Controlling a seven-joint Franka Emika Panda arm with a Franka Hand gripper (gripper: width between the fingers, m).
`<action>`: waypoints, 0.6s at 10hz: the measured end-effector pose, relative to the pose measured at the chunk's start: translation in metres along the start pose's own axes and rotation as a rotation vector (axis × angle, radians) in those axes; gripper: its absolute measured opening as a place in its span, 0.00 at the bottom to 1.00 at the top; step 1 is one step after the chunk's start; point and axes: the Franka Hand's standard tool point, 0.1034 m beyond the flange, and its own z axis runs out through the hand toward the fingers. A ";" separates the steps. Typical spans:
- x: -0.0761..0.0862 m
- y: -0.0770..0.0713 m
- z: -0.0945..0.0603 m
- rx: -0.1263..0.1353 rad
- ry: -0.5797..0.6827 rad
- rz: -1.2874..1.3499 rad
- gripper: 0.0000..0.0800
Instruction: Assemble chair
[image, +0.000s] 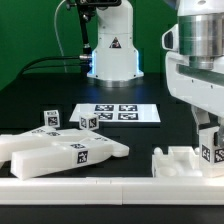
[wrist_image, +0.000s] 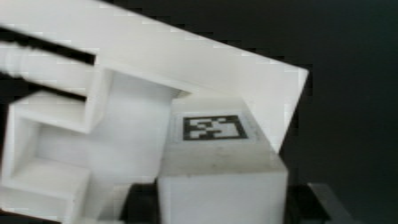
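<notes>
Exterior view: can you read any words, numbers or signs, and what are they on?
No words or numbers are readable.
Triangle sign on the robot base: too small to read.
Square tags on the marker board and chair parts: patterns, no letters.

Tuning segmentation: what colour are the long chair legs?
The chair legs are white, carrying a black-and-white square tag; exterior view shows it best.

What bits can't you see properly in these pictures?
Exterior view: the glossy white robot gripper is cut off by the right edge.
Exterior view: the long tapered white legs run off the left edge.
Wrist view: blur smears the black-and-white square tag; the part overflows the frame.
</notes>
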 end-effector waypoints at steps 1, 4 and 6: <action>0.000 0.000 0.000 0.000 0.001 -0.010 0.36; -0.001 0.002 -0.003 -0.016 -0.008 -0.308 0.66; 0.000 0.003 -0.003 -0.020 -0.017 -0.620 0.78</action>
